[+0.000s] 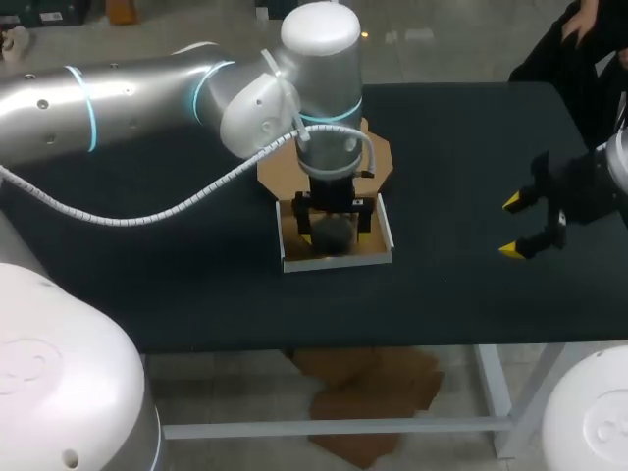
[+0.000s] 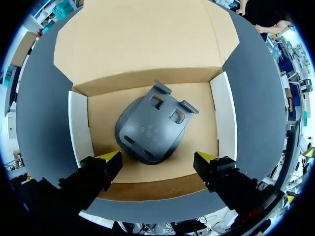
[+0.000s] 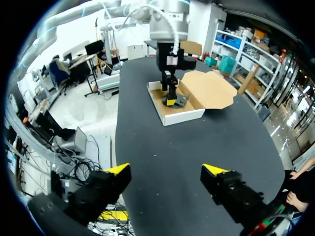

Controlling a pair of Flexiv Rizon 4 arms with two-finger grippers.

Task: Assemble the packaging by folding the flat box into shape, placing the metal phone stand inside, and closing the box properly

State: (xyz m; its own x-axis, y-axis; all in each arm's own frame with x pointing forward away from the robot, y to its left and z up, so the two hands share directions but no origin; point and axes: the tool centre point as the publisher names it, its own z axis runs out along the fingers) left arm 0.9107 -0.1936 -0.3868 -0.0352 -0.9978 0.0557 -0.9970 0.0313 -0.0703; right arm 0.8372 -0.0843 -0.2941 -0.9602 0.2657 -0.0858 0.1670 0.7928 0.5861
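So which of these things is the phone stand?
Look at the black table, then the open cardboard box in its middle. The phone stand is the dark grey rounded lump lying inside it, the only thing there that isn't cardboard.

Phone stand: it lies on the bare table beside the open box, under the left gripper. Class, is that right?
No. The phone stand lies inside the open box, not beside it, under the left gripper; the left wrist view shows this.

No readable text or numbers, faint marks on the dark phone stand (image 2: 152,129) too blurred to read
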